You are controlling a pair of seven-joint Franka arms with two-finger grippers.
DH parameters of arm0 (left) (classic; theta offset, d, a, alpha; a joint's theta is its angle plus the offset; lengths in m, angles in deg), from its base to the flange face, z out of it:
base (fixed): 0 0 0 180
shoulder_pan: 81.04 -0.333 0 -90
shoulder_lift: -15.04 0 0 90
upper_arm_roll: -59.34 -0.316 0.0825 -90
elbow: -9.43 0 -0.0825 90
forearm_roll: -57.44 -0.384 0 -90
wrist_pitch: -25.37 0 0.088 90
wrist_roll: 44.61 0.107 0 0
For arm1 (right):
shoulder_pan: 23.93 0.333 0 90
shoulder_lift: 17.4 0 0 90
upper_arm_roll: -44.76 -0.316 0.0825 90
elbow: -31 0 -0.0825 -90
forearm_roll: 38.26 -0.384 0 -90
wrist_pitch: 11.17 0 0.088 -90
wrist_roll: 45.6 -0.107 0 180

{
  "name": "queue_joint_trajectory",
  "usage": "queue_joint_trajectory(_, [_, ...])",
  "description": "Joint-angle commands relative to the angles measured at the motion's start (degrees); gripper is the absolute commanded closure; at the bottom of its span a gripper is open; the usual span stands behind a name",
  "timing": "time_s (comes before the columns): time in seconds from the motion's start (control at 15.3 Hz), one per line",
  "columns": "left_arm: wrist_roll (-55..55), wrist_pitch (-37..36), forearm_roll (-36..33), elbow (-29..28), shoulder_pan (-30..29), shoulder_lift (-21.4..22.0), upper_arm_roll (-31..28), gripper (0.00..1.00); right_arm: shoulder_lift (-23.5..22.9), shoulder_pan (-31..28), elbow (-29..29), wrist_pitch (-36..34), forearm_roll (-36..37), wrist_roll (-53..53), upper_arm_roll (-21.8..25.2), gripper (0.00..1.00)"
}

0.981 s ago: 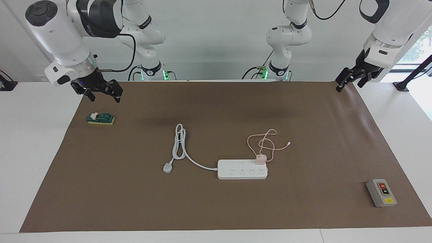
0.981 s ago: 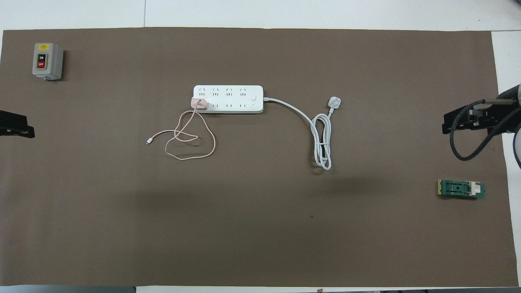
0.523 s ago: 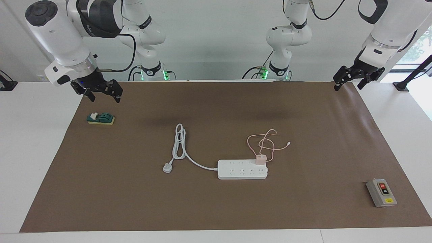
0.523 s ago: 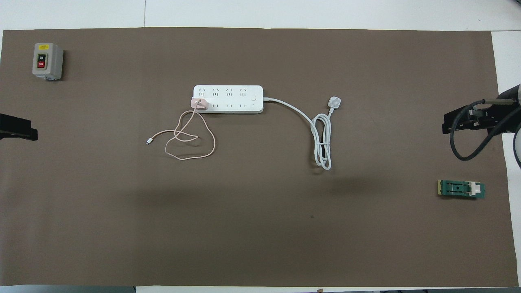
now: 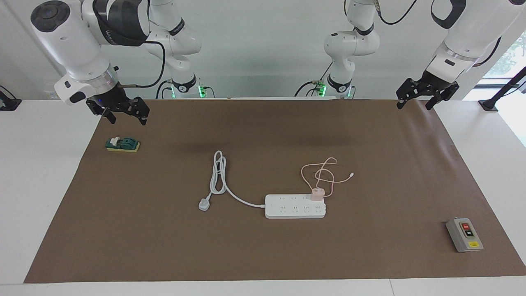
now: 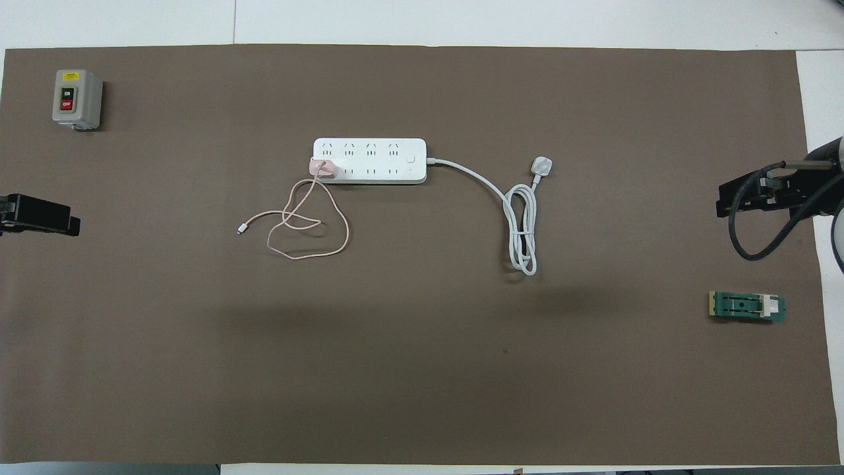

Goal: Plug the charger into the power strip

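From my station, across the facing view: right gripper point(image 5: 123, 116), released, empty, over the brown mat's point(image 5: 263, 255) edge above a green block point(image 5: 123, 144). Mid-surface: white plug point(image 5: 204, 204), power strip point(image 5: 295, 206), charger point(image 5: 317, 194) seated in its end socket toward the left arm. Left gripper point(image 5: 415, 102), released, empty, over the mat's side edge. Grey switch box point(image 5: 464, 234).

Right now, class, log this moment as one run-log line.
charger: seated on power strip, end socket | left tool: open, empty, over mat side edge | right tool: open, empty, above green switch
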Motion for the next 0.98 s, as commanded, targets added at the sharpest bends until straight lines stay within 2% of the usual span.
queue_joint_trajectory(0.0, [-1.07,-0.75,0.62,-0.17,0.41,0.60,-0.52,0.00,0.84,-0.68,0.37,-0.93,0.52,1.07,-0.48,0.00])
queue_joint_trajectory(0.2, [-5.45,-0.84,0.62,-0.17,0.50,0.60,-0.52,0.00,0.75,-0.68,0.37,-0.84,0.52,1.07,-0.48,0.00])
queue_joint_trajectory(0.92, [-5.03,-0.93,0.54,-0.60,-0.11,1.92,-0.87,0.00,0.84,-0.68,0.37,-0.84,0.52,1.07,-0.48,0.00])
